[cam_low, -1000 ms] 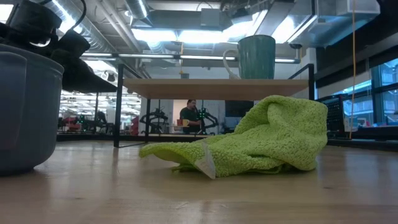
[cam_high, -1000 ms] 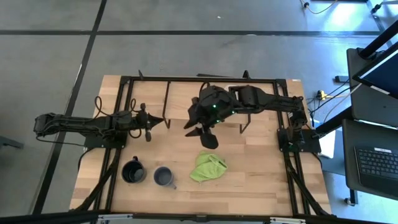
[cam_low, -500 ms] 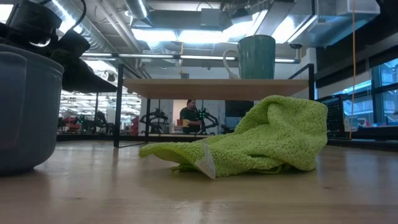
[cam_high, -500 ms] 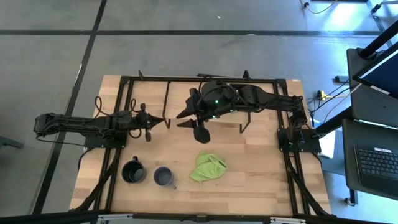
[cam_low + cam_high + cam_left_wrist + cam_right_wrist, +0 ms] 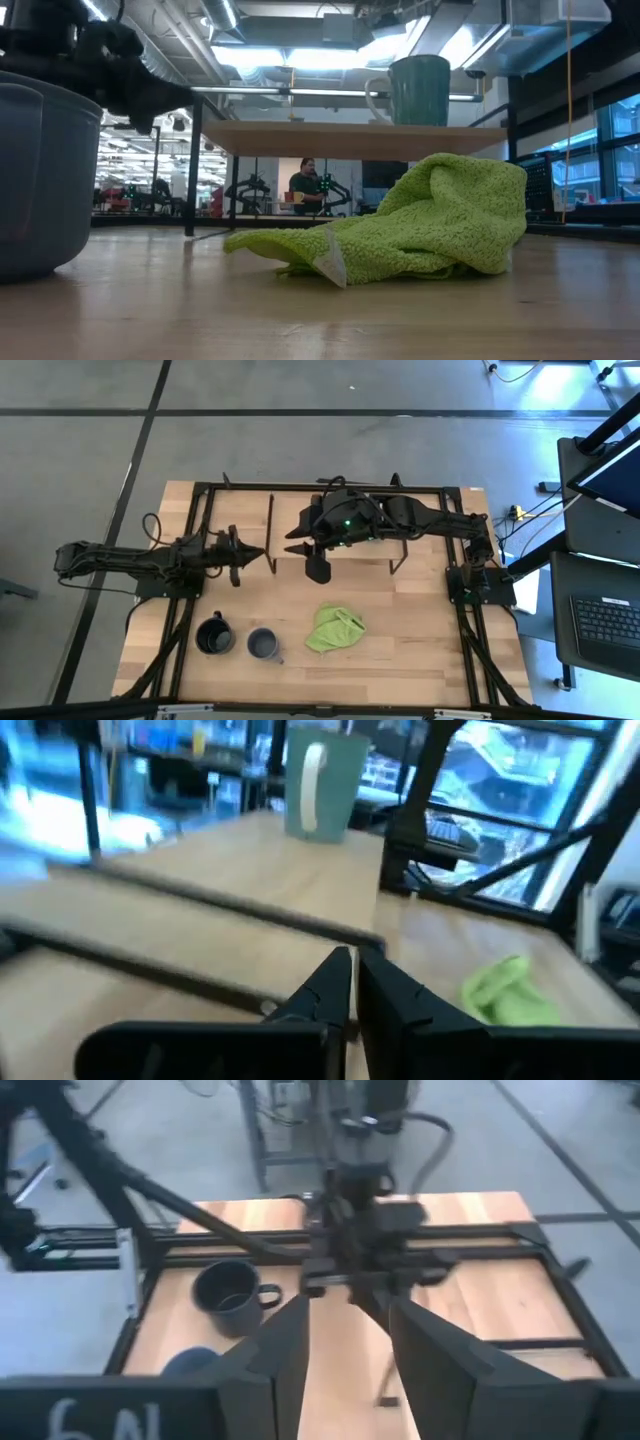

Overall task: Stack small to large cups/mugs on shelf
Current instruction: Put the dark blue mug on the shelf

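The shelf (image 5: pixel 350 140) stands at the table's far middle, and the large pale mug (image 5: pixel 418 90) rests upright on its board; the left wrist view shows that mug (image 5: pixel 320 792) too. In the high view my right arm hides the mug. My right gripper (image 5: pixel 307 550) hovers open over the shelf's left part. My left gripper (image 5: pixel 255 552) is shut, level, its tips close to the shelf's left rod (image 5: pixel 272 530). The black mug (image 5: pixel 213 635) and the small grey-blue mug (image 5: pixel 263 645) stand side by side near the table's near left edge. My left gripper points level from the table's left at the shelf's left rod (image 5: pixel 250 1005). I cannot tell whether its shut tips touch that rod.
A crumpled lime-green cloth (image 5: pixel 333 628) lies on the table right of the grey-blue mug, in front of the shelf. A black frame (image 5: pixel 300 487) runs round the tabletop. Bare wood lies between the mugs and the shelf. A person shows far off in the room (image 5: pixel 305 185).
My right gripper has drawn back from above the cloth toward the table's far edge and a little left, turning as it went, and stays open. My left gripper has risen a little. In the low view the shelf and its mug have shifted slightly.
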Action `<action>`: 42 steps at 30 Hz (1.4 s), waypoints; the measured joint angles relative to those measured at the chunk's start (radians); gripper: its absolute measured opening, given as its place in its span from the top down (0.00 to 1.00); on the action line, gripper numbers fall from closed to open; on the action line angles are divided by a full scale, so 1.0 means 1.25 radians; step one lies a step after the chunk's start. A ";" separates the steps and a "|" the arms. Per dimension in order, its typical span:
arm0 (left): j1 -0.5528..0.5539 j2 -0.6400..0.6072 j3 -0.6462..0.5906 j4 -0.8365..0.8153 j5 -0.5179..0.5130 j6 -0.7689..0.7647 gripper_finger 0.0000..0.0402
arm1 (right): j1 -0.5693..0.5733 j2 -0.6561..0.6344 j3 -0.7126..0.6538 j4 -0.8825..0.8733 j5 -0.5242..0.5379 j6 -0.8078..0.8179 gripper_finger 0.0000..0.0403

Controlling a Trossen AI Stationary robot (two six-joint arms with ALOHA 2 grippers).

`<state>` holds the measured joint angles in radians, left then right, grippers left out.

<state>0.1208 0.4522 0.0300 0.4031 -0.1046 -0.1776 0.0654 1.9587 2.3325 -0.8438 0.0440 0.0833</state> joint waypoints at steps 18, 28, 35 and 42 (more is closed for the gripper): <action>-0.005 -0.001 0.384 -0.801 -0.025 -0.176 0.97 | -0.010 -0.001 0.009 -0.154 0.138 0.097 0.65; -0.135 0.241 0.772 -1.403 0.107 -0.436 1.00 | -0.018 -0.001 0.009 -0.150 0.138 0.070 0.65; -0.299 0.295 0.751 -1.468 0.240 -0.610 1.00 | -0.018 -0.001 0.009 -0.179 0.138 0.067 0.65; -0.460 0.326 0.701 -1.313 0.190 -0.655 0.98 | -0.017 -0.001 0.009 -0.213 0.138 0.055 0.65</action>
<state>-0.4544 0.8594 0.9066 -1.2375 0.1327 -0.9962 0.0442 1.9579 2.3436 -1.1095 0.2163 0.1522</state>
